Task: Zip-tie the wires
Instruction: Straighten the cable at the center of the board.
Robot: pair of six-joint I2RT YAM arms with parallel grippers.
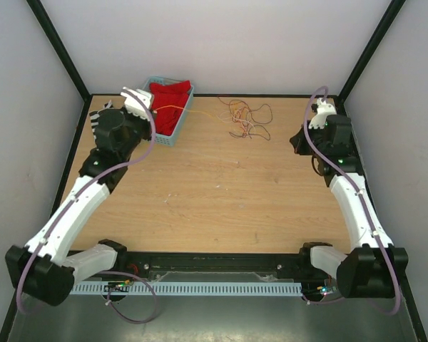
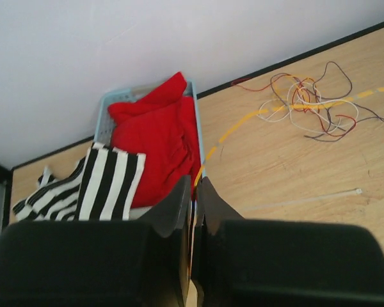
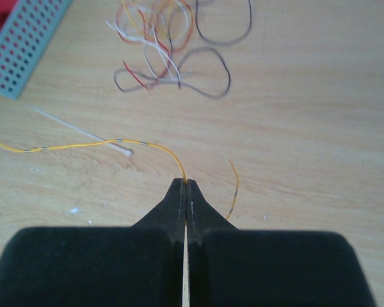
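Toward the top centre of the overhead view, the wires (image 1: 246, 117) lie in a loose tangle of red, orange, dark and pale loops on the wooden table (image 1: 214, 206), between my two grippers and touching neither. One yellow strand (image 3: 83, 146) with short dark bands stands apart from the tangle. My right gripper (image 3: 186, 184) has its fingers pressed together on it, with a short tail curling off to the right and the long part running out past the left edge of that wrist view. My left gripper (image 2: 196, 188) is also closed, and the same kind of yellow strand rises from between its tips and arcs to the right edge of its view. Overhead I can trace it only beside the basket.

A whitish plastic strip (image 3: 83, 131) lies flat on the wood, below the tangle in both wrist views. My left gripper sits at the blue basket (image 1: 164, 139) — inside is a red cloth (image 2: 160, 141), and beside the basket a black-and-white striped cloth (image 2: 109, 182).
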